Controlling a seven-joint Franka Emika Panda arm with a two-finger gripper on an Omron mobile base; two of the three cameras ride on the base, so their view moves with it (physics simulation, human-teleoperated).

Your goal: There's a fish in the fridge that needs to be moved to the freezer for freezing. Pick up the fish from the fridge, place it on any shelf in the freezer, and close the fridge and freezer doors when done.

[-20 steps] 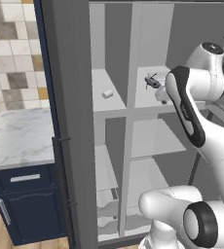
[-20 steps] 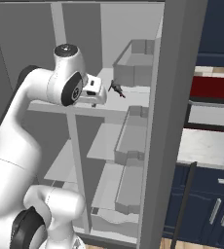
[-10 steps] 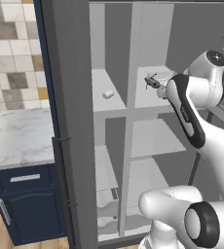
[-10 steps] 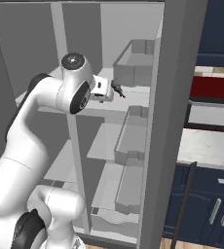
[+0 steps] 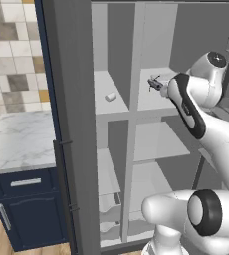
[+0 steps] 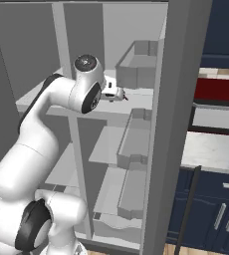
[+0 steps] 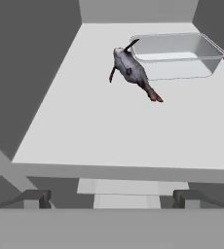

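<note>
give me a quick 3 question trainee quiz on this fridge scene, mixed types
1. True or false: the gripper already holds the fish.
2. What lies right behind the fish on the white shelf? A) clear container B) red pot C) bottle
3. Fill in: in the hand view the gripper's fingers stand ____.

Key: 1 false; 2 A, the clear container; 3 open, apart and empty.
</note>
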